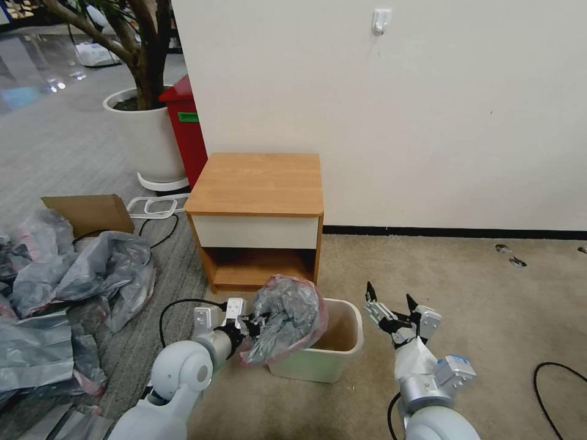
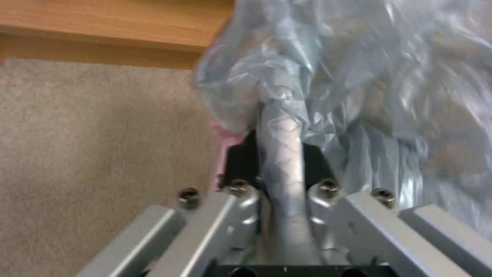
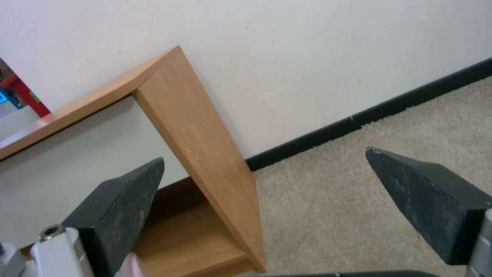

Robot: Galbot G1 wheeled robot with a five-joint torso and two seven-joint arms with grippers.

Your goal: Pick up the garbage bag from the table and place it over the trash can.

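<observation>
Bag: the thin, wrinkly, translucent grey plastic garbage bag with its pinkish-red edge hangs bunched over the left rim of the bin, off the table top and not yet spread; much of the mouth on the right side is uncovered.
Bin: the small cream plastic trash can, rectangular with rounded corners, stands on the beige carpet just before the nightstand, placed low where both arms can reach its rim.
Left gripper: pinched on a twisted rope of the film, seen in the left wrist view running between the fingers; held at rim height, probably so the bag can drape into the opening.
Right gripper: spread wide and holding nothing, beside the bin's right rim; likely placed to take the free edge.
Table: the small orange-brown wooden nightstand with white drawer has a bare top.
Judgement: draping begun; opening the film around all four sides remains.
Risk: thin film may slip or stay wadded.
</observation>
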